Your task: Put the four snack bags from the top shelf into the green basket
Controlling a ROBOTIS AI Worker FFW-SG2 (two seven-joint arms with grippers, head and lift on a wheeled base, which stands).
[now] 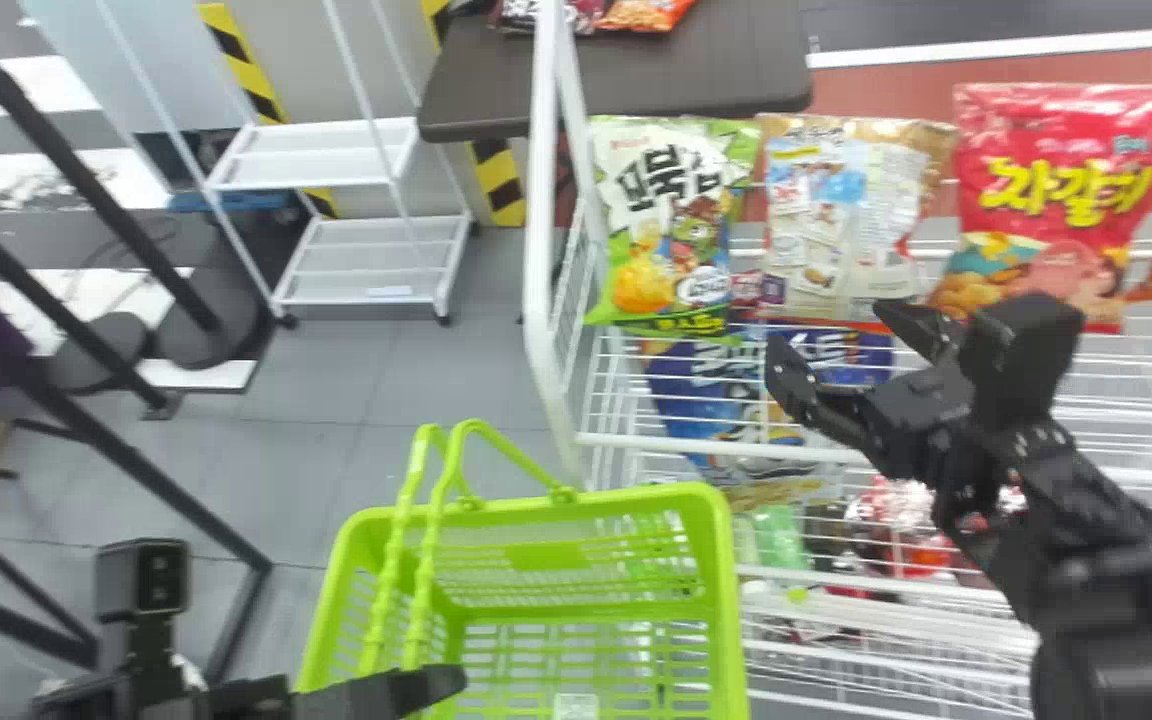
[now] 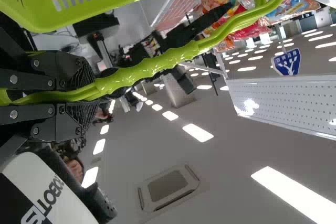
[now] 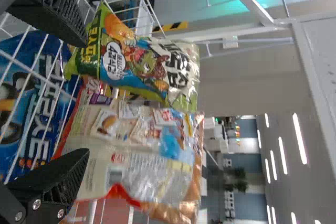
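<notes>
Right jaws (image 1: 824,323) wide apart before snack bags (image 1: 826,220)

Four snack bags (image 1: 674,225), top shelf (image 1: 716,446); two packets (image 1: 646,14), dark table (image 1: 696,75); one green basket (image 1: 726,600); two handles (image 1: 423,590)

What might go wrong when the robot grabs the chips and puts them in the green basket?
The right gripper is open near the beige bag, and the green bag is right beside it, so it might bump the neighbor. The left gripper holds the green basket by its handle, so the basket might tip or wobble if a bag hits it. A bag might also catch on the handle sticking up over the basket.
</notes>
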